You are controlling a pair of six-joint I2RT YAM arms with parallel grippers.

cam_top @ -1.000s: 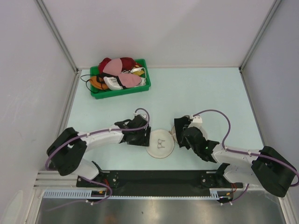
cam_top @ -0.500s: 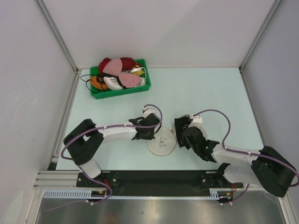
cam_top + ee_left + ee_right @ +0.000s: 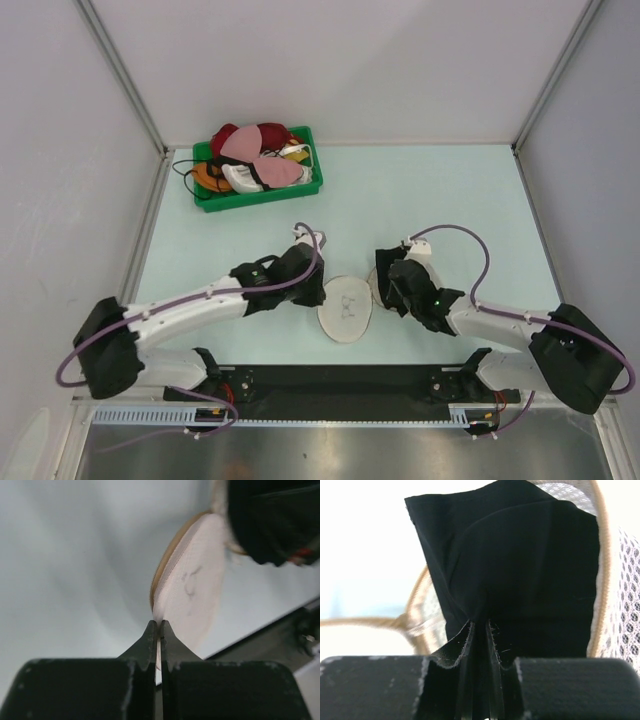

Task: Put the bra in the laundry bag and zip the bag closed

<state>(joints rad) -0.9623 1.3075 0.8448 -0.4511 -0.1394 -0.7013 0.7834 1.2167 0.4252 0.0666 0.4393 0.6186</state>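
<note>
I am holding my right arm low over the surface [image 3: 440,200] and my left one higher, each reaching in from its own near corner so the wrists are facing each other at the near middle. The left arm is lying stretched out almost flat. Its end effector [image 3: 159,628] is sitting with its tips pressed together right at the left rim of the lid [image 3: 345,308], the pale disc lying between the two arms. I cannot tell whether the tips are catching any of that rim.

The right arm is bending in from the near right. Its end effector [image 3: 480,627] is nearly closed and is pinching a fold of the bra [image 3: 520,570] between its fingers. The black fabric is standing up from the fingers against the white mesh of the laundry bag [image 3: 620,590]. The bag's tan rim is curving round the fabric on both sides. How much of the bra is sitting inside I cannot tell.

At the far left the green bin [image 3: 260,198] is holding a heap of other bras [image 3: 255,160] in red, pink, white and orange, with dark straps trailing over its left edge.
</note>
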